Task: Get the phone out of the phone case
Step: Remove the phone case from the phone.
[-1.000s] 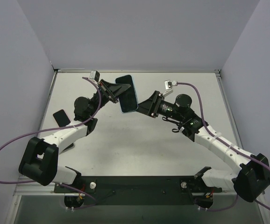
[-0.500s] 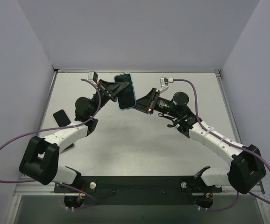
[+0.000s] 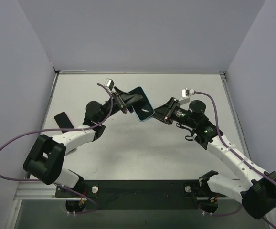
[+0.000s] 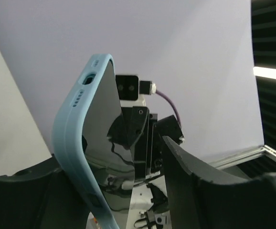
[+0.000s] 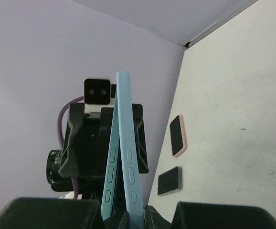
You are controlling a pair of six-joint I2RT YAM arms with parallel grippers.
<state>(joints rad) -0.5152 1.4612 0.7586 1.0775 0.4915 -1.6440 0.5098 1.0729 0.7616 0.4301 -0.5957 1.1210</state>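
One light-blue rubber phone case [image 3: 146, 113] clenched in right gripper [image 3: 157, 114]; left gripper [image 3: 132, 101] released. Two dark flat slabs [image 5: 178, 136] from right wrist, one overhead.

Mid-table is blocked for you: the phone case [image 3: 143, 109] hangs there, pinched at one end by the right gripper [image 3: 156, 114]. The left gripper [image 3: 136, 101] is spread around the other end, one finger off the screen. Near the table's [image 3: 128, 162] left edge lie a pink-rimmed slab [image 5: 178, 136] and a black slab [image 5: 170, 180], with the purple cable [image 3: 14, 143] looping outside. You can pass over the far-right corner and between the arms by the near edge.
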